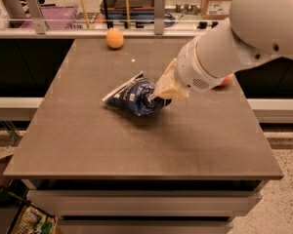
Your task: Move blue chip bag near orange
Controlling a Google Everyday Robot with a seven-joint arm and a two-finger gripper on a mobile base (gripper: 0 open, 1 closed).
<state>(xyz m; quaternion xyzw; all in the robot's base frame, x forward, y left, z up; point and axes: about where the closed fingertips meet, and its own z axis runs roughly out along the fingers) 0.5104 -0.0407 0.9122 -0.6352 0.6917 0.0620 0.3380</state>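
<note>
While clenching the crumpled dark-blue foil chip bag from its right in the tan gripper, facing the small round orange far back-left.

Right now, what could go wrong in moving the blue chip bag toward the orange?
1. The gripper meets only the right end of the crumpled blue chip bag; the foil could slip.
2. The orange sits near the far edge of the table; a nudge might roll it off.

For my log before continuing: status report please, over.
Gripper at right end of crumpled dark blue foil chip bag. Small round orange fruit apart, at far edge of brown table. Nothing stands between them.
</note>
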